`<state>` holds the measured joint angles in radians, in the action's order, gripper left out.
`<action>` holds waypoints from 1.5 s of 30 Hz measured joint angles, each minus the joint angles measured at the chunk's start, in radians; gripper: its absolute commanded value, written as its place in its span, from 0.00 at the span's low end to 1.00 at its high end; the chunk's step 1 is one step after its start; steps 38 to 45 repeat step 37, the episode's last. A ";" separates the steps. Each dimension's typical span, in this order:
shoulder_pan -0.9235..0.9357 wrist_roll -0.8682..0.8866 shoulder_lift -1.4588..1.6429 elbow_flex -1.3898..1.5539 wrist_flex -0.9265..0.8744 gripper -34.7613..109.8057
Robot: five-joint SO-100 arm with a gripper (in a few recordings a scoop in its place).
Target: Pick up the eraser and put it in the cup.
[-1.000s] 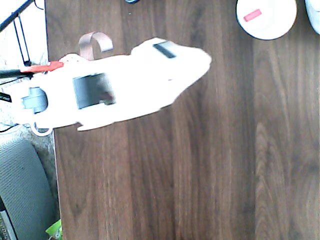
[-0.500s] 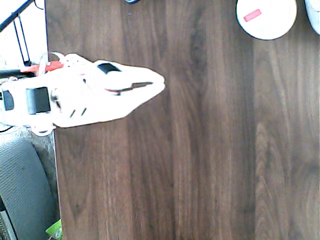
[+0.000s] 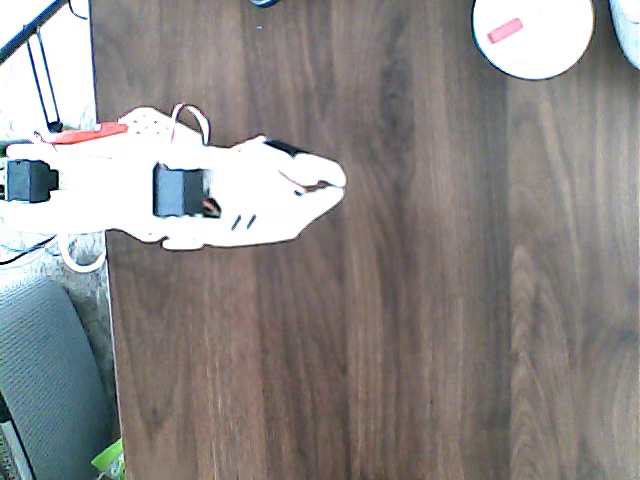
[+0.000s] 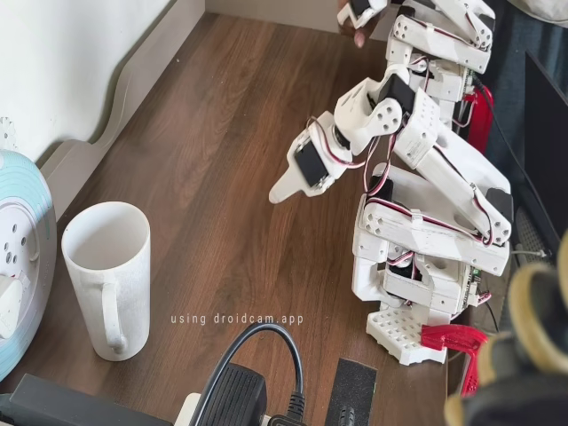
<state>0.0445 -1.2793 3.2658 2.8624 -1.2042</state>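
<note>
Presently, the dark wood table point(image 3: 420, 300) carries little besides the task's things: in the fixed view a bluish-white round spool point(image 4: 18, 257) stands at the far left just beside the cup point(image 4: 106, 280), and a black power adapter point(image 4: 235, 395) with its cable lies at the near edge, close to the cup's handle. In the overhead view a bluish-white sliver point(image 3: 628, 30) shows at the top right corner, just right of the cup point(image 3: 545, 55). Nothing lies between the arm and the cup; the table's middle and lower right are bare. The white arm's base sits at the table's left edge in the overhead view, and the jaws point(image 3: 325, 183) are folded back near it, well apart from the cup. They appear clenched, fingertips together, grasping nothing. The eraser point(image 3: 505, 31), a small red-pink block, lies tilted inside the cup at the top right of the overhead view. The cup is plain white, upright, with one handle.
</note>
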 measured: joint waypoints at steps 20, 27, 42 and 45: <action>-0.037 -0.075 0.000 0.181 0.000 0.27; -0.037 -0.075 0.000 0.181 0.000 0.27; -0.037 -0.075 0.000 0.181 0.000 0.27; -0.037 -0.075 0.000 0.181 0.000 0.27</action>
